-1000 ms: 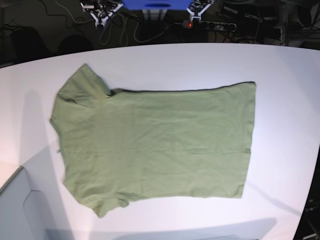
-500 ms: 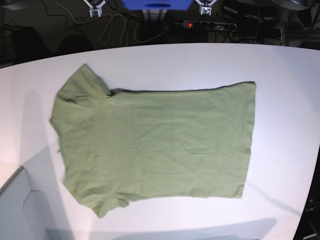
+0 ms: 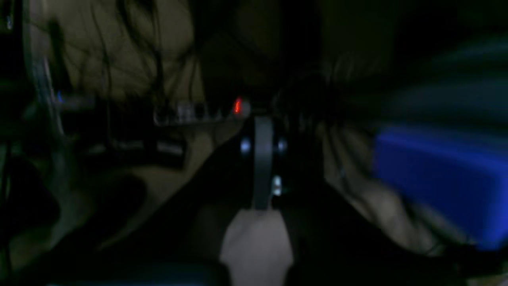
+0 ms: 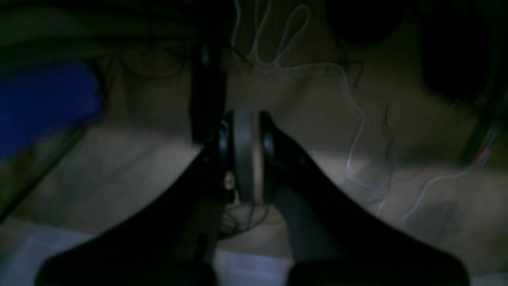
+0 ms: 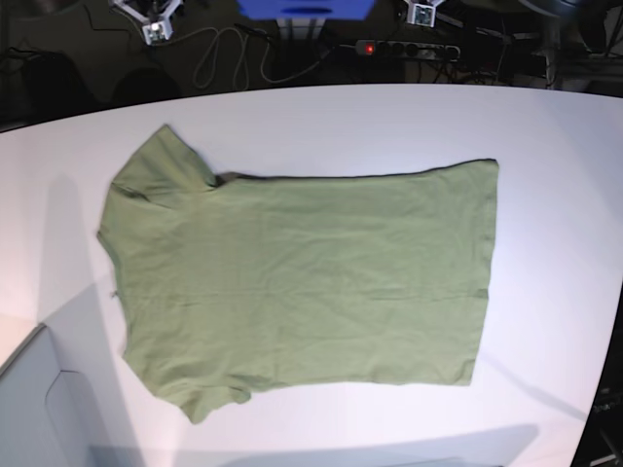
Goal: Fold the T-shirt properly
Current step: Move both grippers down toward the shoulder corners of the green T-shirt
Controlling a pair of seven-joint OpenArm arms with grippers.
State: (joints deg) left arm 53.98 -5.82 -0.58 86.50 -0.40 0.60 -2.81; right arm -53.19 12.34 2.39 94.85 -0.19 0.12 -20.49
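The olive-green T-shirt [image 5: 302,277] lies spread flat on the white table [image 5: 545,136], sleeves at the left and hem at the right. Both grippers are far behind the table, at the top edge of the base view. My right gripper [image 5: 151,21] is at the upper left and my left gripper [image 5: 421,13] at the upper right. In the wrist views the left gripper [image 3: 262,159] and the right gripper [image 4: 243,155] each have their jaws pressed together with nothing between them. Neither wrist view shows the shirt.
A blue box [image 5: 305,8] sits behind the table between the arms, also seen as the blue box [image 3: 436,178]. A power strip with a red light [image 5: 404,48] and loose cables [image 5: 219,53] lie on the dark floor. A grey panel [image 5: 39,409] fills the lower left corner.
Both grippers have drifted outward along the top edge, the right one to the left and the left one to the right. The T-shirt has not moved.
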